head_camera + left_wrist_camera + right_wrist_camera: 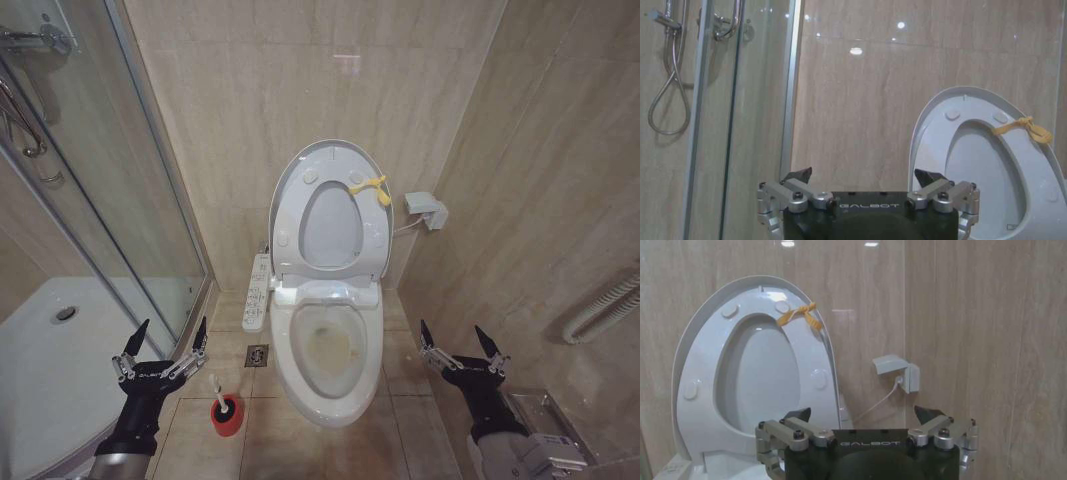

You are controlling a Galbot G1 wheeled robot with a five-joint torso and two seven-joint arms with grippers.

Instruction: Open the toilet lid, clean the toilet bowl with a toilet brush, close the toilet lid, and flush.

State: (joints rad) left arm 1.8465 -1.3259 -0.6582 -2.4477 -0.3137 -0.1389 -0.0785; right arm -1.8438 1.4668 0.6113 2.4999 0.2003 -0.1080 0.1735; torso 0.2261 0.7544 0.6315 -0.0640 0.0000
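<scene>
The toilet lid [281, 185] stands raised against the back wall, the seat ring [288, 232] upright in front of it and a yellow loop tag [374, 187] near its top. Below lies the uncovered toilet bowl [330, 352] with yellowish stains inside. The toilet brush [217, 388] sits in a red holder cup [227, 416] on the floor left of the bowl. My left gripper [172, 330] hovers open just left of and above the brush. My right gripper [452, 335] is open to the right of the bowl. The wrist views show the left gripper [863, 175] and the right gripper [863, 412] facing the raised lid [701, 335].
A glass shower enclosure [130, 200] and white shower tray [40, 370] fill the left side. The button panel [257, 292] juts from the toilet's left, with a floor drain [257, 354] below it. A wall box [426, 210] with a cord and a ribbed hose [605, 308] are on the right.
</scene>
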